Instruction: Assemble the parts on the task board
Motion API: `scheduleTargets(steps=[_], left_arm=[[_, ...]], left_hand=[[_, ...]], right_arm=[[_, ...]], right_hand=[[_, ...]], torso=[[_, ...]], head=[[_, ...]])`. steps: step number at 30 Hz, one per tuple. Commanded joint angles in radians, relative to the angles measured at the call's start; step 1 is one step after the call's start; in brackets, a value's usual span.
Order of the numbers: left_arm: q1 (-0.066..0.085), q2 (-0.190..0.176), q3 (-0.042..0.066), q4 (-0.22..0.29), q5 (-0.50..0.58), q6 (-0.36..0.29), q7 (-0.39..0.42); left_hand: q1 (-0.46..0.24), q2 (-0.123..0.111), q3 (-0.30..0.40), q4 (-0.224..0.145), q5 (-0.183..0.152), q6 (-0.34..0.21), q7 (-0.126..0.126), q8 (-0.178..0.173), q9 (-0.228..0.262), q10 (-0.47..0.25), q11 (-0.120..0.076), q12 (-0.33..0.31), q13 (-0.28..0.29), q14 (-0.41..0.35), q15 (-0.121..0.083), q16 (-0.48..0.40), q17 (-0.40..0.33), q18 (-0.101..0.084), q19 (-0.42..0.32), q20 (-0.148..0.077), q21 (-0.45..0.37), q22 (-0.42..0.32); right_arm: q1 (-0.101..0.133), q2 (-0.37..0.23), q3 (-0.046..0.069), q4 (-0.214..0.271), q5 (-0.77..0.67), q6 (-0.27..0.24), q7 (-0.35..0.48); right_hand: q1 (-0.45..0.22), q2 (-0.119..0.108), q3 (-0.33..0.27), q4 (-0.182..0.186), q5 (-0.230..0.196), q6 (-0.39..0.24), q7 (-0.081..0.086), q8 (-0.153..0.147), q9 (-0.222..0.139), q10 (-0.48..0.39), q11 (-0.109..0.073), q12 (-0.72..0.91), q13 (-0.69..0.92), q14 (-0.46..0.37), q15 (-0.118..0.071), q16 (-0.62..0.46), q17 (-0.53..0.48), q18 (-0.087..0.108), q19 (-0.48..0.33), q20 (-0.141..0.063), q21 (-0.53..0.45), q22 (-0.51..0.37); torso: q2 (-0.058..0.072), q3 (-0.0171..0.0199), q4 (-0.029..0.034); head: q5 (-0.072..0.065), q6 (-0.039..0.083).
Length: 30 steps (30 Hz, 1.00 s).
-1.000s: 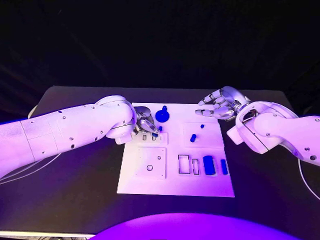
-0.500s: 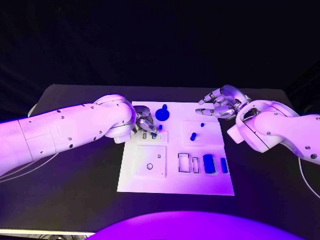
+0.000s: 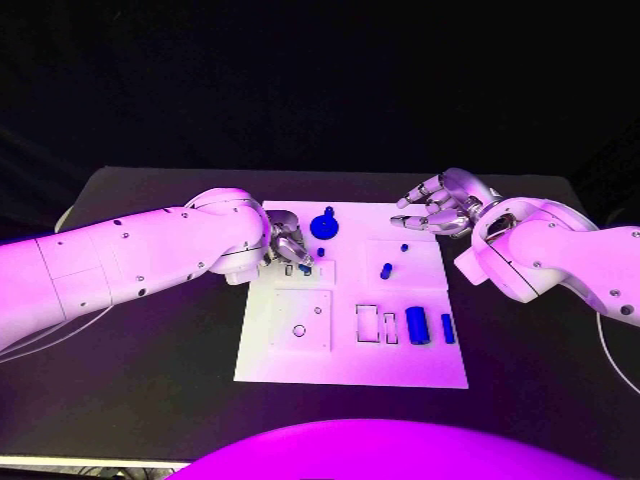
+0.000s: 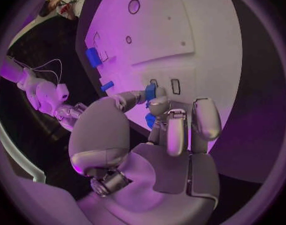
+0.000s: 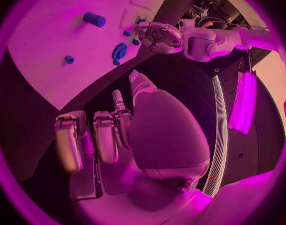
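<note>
On the board, your near right corner carries two blue blocks seated in slots beside open outlines, likely finished work. Farther in, near the left edge, your left hand pinches a small blue peg between thumb and fingertip just over two small slots, seemingly to seat it. At the far right corner your right hand hangs off the board, fingers curled on nothing, probably to stay clear of the blue knob.

- One white task board on the worktop.
- Six blue parts visible on the board.
- Two white arms, each with one silver hand.
</note>
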<state>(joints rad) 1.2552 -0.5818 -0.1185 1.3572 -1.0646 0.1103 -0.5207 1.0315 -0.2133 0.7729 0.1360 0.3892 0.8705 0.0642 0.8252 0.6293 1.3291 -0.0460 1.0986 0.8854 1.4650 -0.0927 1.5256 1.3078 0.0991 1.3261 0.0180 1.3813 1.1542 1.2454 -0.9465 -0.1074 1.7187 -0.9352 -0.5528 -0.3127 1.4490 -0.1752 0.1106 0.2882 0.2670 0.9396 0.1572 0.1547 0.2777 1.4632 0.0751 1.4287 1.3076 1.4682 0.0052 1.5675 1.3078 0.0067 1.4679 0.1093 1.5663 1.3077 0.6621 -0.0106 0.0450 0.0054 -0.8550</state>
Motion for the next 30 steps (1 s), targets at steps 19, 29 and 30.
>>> scheduleTargets(steps=[19, 29, 30], left_arm=[[-0.01, 0.008, -0.006, -0.004, -0.013, 0.044, -0.004], [-0.01, 0.007, -0.008, -0.003, -0.013, 0.057, -0.005], [-0.01, 0.007, -0.008, -0.003, -0.013, 0.059, -0.005]], left_hand=[[-0.001, 0.016, 0.157, -0.16, 0.002, 0.046, -0.043, 0.006, 0.099, 0.003, -0.004, -0.002, -0.001, 0.078, -0.009, -0.008, 0.154, -0.012, 0.006, -0.005, 0.009, 0.008], [-0.002, 0.016, 0.156, -0.159, 0.001, 0.046, -0.043, 0.006, 0.1, 0.004, -0.005, -0.002, -0.002, 0.078, -0.01, -0.008, 0.154, -0.012, 0.006, -0.005, 0.009, 0.008], [-0.002, 0.017, 0.156, -0.159, 0.0, 0.046, -0.043, 0.006, 0.1, 0.003, -0.005, -0.004, -0.004, 0.078, -0.01, -0.008, 0.153, -0.012, 0.007, -0.005, 0.009, 0.009]], right_arm=[[-0.001, -0.001, 0.0, 0.002, -0.035, 0.014, 0.007], [-0.001, -0.002, 0.0, 0.002, -0.037, 0.014, 0.007], [-0.001, -0.002, 0.0, 0.002, -0.037, 0.014, 0.007]], right_hand=[[-0.006, 0.008, 0.008, 0.001, 0.009, 0.006, 0.0, 0.007, -0.002, -0.003, -0.002, -0.004, 0.149, 0.102, -0.004, 0.002, 0.26, -0.007, 0.103, -0.004, 0.004, 0.263], [-0.006, 0.008, 0.008, 0.001, 0.009, 0.006, 0.0, 0.007, -0.002, -0.003, -0.002, -0.004, 0.149, 0.102, -0.004, 0.002, 0.26, -0.007, 0.103, -0.004, 0.004, 0.263], [-0.006, 0.008, 0.008, 0.001, 0.009, 0.006, 0.0, 0.007, -0.002, -0.003, -0.002, -0.004, 0.149, 0.102, -0.004, 0.002, 0.26, -0.007, 0.103, -0.004, 0.004, 0.263]], torso=[[0.0, 0.0012, 0.0001], [0.001, 0.0002, 0.0012], [0.001, 0.0002, 0.0012]], head=[[-0.006, 0.001], [-0.008, -0.002], [-0.008, -0.002]])
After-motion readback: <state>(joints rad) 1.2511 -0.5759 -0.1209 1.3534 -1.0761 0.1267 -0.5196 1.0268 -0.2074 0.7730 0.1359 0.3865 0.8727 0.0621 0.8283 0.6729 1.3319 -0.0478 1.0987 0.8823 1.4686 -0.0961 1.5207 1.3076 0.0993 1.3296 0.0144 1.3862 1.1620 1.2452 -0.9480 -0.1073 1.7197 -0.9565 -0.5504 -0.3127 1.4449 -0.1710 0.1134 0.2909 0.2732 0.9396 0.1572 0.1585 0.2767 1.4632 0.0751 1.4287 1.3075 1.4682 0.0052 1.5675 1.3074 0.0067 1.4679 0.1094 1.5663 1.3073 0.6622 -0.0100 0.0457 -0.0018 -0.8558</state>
